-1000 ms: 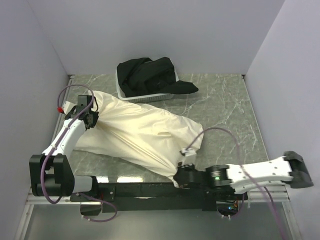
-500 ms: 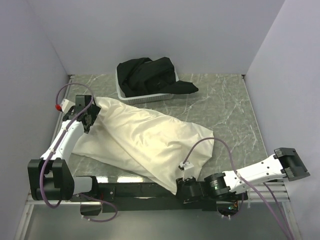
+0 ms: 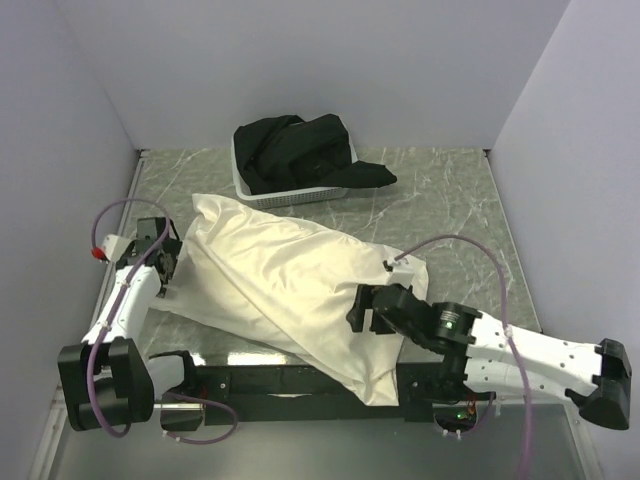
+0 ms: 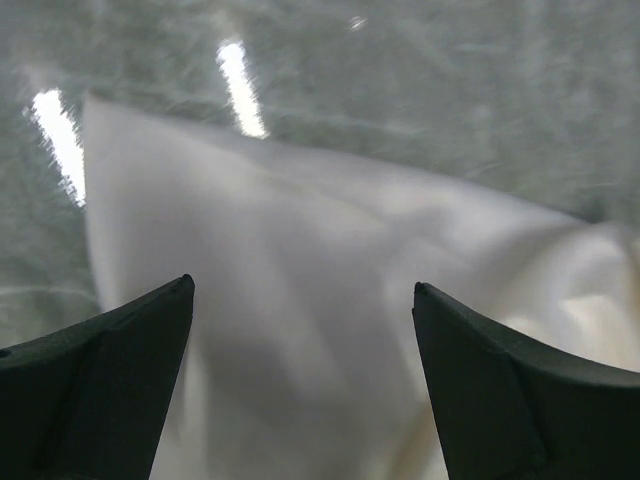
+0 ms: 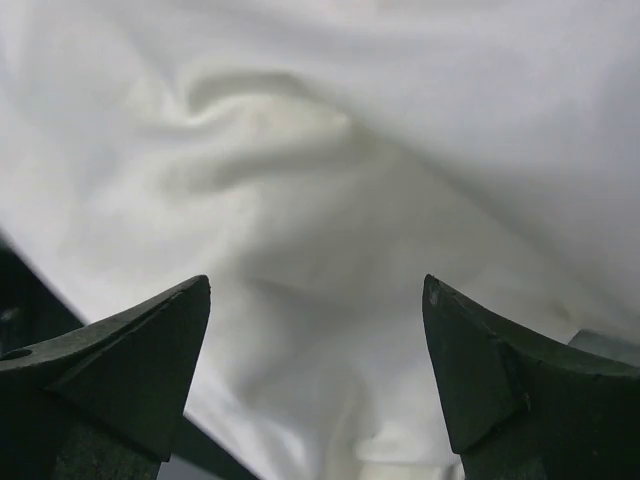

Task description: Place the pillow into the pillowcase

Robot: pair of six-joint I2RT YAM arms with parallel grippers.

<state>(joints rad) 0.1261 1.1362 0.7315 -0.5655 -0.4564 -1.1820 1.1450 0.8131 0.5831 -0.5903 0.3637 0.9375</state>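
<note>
The pillowcase (image 3: 285, 275) is a cream, shiny sack lying bulged and wrinkled across the table, its near corner hanging over the front rail. The pillow is hidden; no bear print shows anywhere. My left gripper (image 3: 166, 264) stands open just off the pillowcase's left edge, nothing between its fingers. In the left wrist view the gripper (image 4: 301, 285) faces a flat corner of the pillowcase (image 4: 330, 220). My right gripper (image 3: 361, 310) hovers open over the pillowcase's right end. The right wrist view shows the gripper (image 5: 316, 280) above twisted folds of the pillowcase (image 5: 330, 130).
A white basket (image 3: 240, 182) holding a heap of black cloth (image 3: 300, 150) stands at the back, close to the pillowcase's far corner. Walls close in left, right and behind. The green marble table (image 3: 450, 205) shows to the right. A black rail (image 3: 270, 378) runs along the near edge.
Both grippers have opened and let go of the pillowcase, which has settled onto the table. The left gripper drew back leftward. The right arm swung up over the sack's right end.
</note>
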